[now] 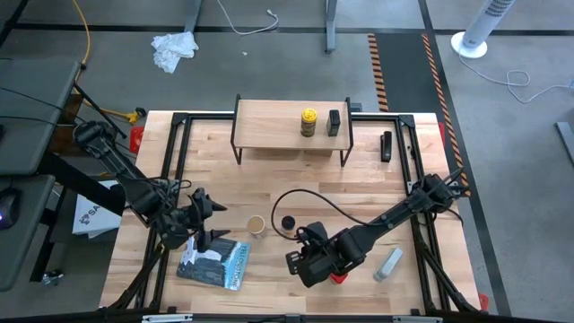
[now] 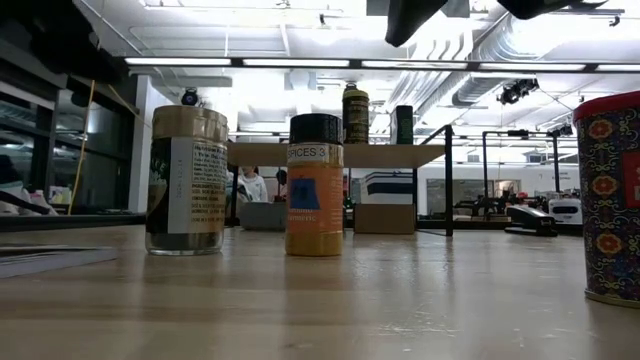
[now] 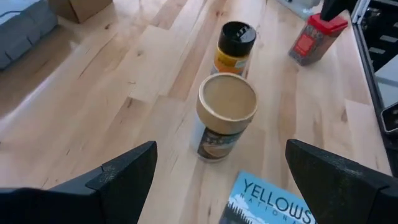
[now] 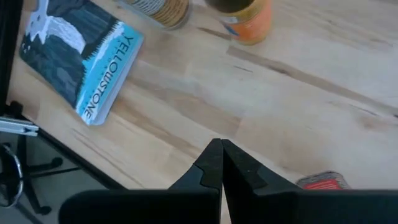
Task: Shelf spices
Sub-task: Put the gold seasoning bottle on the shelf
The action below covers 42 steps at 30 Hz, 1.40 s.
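Note:
The shelf [image 1: 291, 126] stands at the table's far middle, with the yellow jar [image 1: 308, 121] and the small black tin [image 1: 334, 122] upright on its plank. The tan cylinder [image 1: 256, 224] and the amber jar with black cap [image 1: 288, 222] stand on the table near the middle. The red square tin [image 1: 337, 276] stands by the near edge, partly under my right arm. My left gripper [image 1: 211, 220] is open, just left of the tan cylinder [image 3: 227, 115], fingers pointing at it. My right gripper [image 4: 222, 163] is shut above bare table, beside the red tin [image 4: 323, 181].
A blue Yellowstone book [image 1: 213, 263] lies flat near the left gripper, by the near edge. A small grey bar [image 1: 387, 264] lies right of the red tin. A black object [image 1: 387, 145] lies right of the shelf. The plank has free room left of the yellow jar.

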Motion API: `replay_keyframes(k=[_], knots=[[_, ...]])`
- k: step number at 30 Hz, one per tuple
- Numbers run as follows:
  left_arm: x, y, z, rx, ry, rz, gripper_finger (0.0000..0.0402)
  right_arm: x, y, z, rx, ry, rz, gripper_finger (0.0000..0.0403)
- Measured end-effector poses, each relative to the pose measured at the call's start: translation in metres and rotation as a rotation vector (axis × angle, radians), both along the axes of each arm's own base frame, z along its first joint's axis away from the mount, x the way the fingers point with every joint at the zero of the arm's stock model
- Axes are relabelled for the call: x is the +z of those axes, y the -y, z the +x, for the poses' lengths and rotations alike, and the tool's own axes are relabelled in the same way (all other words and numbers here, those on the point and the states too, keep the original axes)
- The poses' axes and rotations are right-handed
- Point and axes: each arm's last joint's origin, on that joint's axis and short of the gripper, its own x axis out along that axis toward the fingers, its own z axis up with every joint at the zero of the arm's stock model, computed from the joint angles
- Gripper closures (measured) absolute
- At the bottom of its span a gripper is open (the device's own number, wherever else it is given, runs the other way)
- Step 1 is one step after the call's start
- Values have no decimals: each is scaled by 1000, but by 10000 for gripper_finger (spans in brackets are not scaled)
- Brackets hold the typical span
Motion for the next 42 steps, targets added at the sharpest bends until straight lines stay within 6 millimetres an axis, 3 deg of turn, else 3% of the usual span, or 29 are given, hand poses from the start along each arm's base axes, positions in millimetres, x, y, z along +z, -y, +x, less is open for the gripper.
replay_keyframes(k=[10,15,20,25,29,36,42], knots=[[1,1,2,25,48,-18,51,-1,1,-1,-1,-17,-10,403],[3,-1,5,36,52,-36,51,-11,2,2,-56,9,27,403],[41,-8,17,-66,93,-199,51,-10,8,16,-76,118,59,403],[84,-22,27,-66,192,-184,51,-5,24,30,37,162,32,402],[104,-33,32,-25,247,-161,51,-2,39,39,106,155,81,402],[100,-42,36,-32,189,-201,51,15,67,43,255,172,39,402],[95,-42,35,-19,132,-197,51,45,82,26,418,184,-54,394]])
